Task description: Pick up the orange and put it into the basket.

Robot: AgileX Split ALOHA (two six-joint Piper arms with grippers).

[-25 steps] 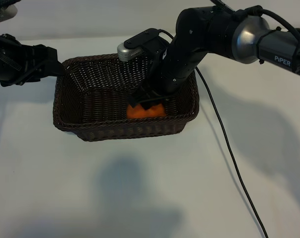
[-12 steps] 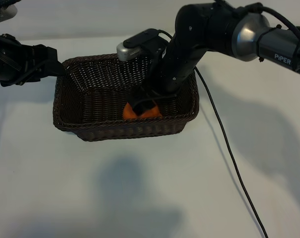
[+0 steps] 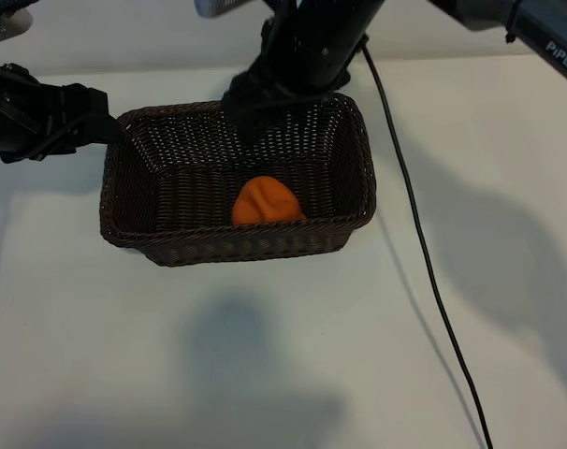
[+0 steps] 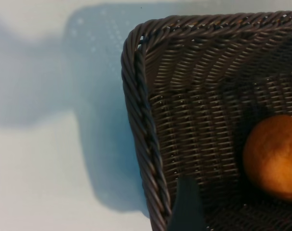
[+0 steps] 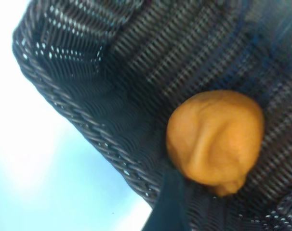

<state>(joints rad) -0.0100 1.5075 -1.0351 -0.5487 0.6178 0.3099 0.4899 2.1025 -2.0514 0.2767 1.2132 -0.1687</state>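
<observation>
Orange [image 3: 268, 202] is lying free on the basket [image 3: 134, 224] floor, near its front wall, so placement looks done. Right gripper [image 3: 246, 108] is hanging above the far rim, jaws seemingly open and empty. Left gripper [image 3: 101, 126] is idling by the basket's far-left corner, jaws open.

Orange [image 3: 266, 202] lies alone in my basket [image 3: 134, 229], near its front wall. Right claw [image 3: 249, 110] hangs above the back rim; left claw [image 3: 104, 126] by the corner.
</observation>
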